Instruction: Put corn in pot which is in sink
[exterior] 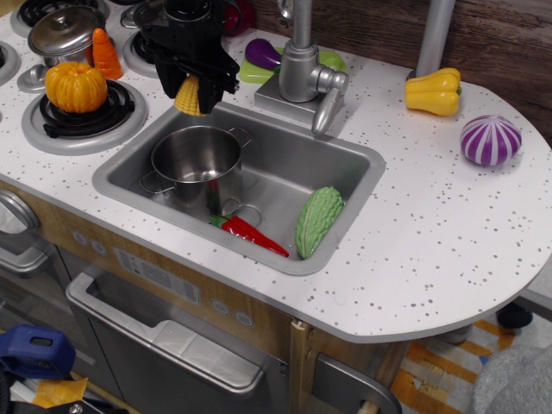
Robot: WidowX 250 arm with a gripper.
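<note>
1. The small yellow ribbed toy corn [189,96] hangs wide end down, pinched between the fingers of the black gripper [191,86], over the sink's far-left rim.
2. Just nearer lies the shiny round steel pot [196,155], lidless and mouth-up, ready to receive a drop.
3. It sits at the left of the grey rectangular sink [345,159], beside a red chilli [248,231] and a green gourd [318,219].

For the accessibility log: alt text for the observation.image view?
A black gripper holds a small yellow corn above the back left rim of a grey sink, near an empty steel pot inside it. A red chili and green gourd also lie in the sink.
</note>
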